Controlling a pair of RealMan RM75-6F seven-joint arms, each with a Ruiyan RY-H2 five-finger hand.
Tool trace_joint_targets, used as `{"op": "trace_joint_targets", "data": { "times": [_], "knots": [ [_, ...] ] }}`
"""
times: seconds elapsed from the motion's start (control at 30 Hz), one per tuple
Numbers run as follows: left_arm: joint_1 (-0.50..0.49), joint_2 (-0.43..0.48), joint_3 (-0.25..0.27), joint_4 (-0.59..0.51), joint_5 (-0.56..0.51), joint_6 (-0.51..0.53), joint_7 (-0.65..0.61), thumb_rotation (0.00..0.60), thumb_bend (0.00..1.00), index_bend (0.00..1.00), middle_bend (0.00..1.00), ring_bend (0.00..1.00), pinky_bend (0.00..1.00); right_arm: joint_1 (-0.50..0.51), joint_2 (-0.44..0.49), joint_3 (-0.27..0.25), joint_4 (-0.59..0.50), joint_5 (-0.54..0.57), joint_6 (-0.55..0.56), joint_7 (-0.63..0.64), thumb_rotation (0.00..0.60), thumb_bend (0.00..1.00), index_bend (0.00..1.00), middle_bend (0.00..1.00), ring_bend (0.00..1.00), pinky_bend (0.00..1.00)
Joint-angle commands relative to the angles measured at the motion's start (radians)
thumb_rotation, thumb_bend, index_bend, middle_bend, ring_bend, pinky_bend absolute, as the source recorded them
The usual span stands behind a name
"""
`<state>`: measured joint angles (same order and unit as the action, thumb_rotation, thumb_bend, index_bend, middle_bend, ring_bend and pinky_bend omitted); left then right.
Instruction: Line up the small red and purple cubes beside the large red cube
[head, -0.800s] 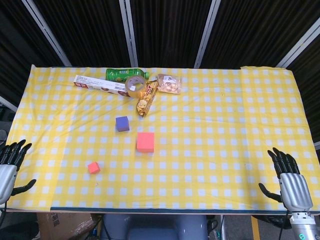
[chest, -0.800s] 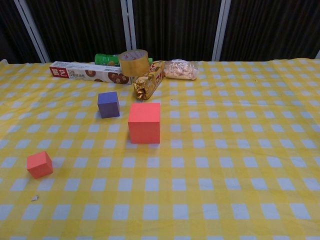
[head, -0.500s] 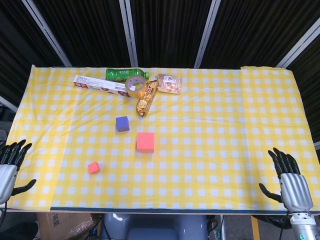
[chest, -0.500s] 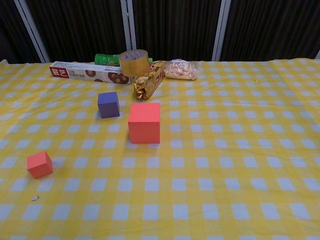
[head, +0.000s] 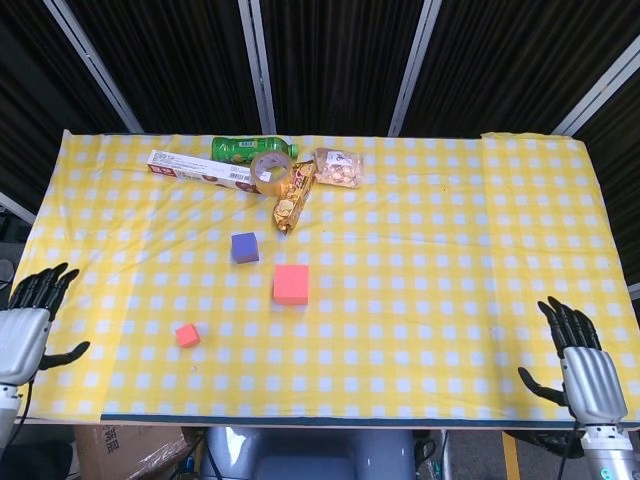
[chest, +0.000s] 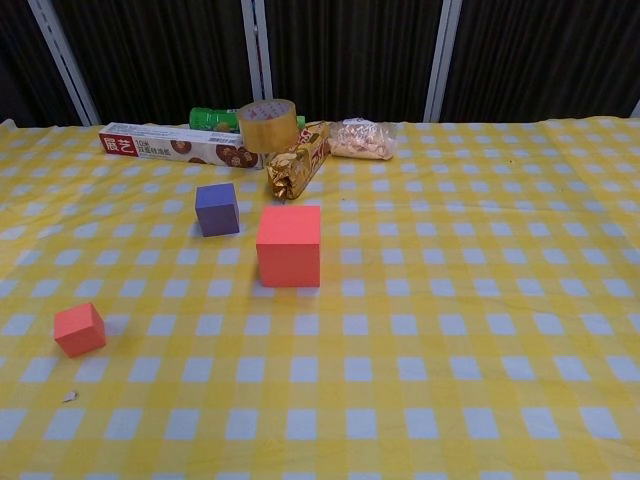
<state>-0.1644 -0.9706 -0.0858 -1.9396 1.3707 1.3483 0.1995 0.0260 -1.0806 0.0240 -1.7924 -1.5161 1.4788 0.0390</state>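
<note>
A matt checked cloth (chest: 480, 300) covers the desk. The large red cube (chest: 289, 245), small red cube (chest: 79, 329) and purple cube (chest: 217, 208) look matt and smooth. The tape roll (chest: 267, 124) and gold snack wrapper (chest: 297, 165) shine glossy; the box (chest: 170, 147) looks like printed cardboard.

Yellow-and-white checked tablecloth (head: 450, 230) over a table, dark ribbed wall panels (head: 340, 60) with pale metal strips (head: 412, 65) behind
</note>
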Motion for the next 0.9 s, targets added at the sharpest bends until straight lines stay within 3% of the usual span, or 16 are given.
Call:
{"op": "trace_joint_targets", "data": {
  "times": [0.03,0.17,0.27,0.5,0.9],
  "knots": [
    [-0.132,-0.022,-0.111,-0.049,-0.186,-0.12,0.105,0.6,0.22,0.0,0.0,0.0,0.0,0.004,0.005,-0.001,-0.007,0.008,-0.013,0.008,0.6,0.31,0.0,0.0,0.0,0.0],
    [-0.271,-0.096,-0.2,-0.043,-0.434,-0.205,0.227,0.6,0.22,0.02,0.0,0.0,0.0,0.006,0.014,-0.003,-0.014,0.009,-0.021,0.024,0.6,0.31,0.0,0.0,0.0,0.0],
    [-0.375,-0.165,-0.239,0.002,-0.595,-0.232,0.331,0.6,0.24,0.06,0.0,0.0,0.0,0.006,0.019,-0.003,-0.016,0.013,-0.026,0.041,0.6,0.31,0.0,0.0,0.0,0.0],
    [-0.605,-0.331,-0.284,0.147,-0.939,-0.234,0.546,0.6,0.25,0.15,0.0,0.0,0.0,0.013,0.037,-0.001,-0.019,0.029,-0.048,0.086,0.6,0.31,0.0,0.0,0.0,0.0],
    [-0.817,-0.558,-0.282,0.444,-1.146,-0.264,0.686,0.6,0.25,0.27,0.0,0.0,0.0,0.017,0.046,-0.002,-0.024,0.031,-0.06,0.111,0.6,0.31,0.0,0.0,0.0,0.0]
  ]
}}
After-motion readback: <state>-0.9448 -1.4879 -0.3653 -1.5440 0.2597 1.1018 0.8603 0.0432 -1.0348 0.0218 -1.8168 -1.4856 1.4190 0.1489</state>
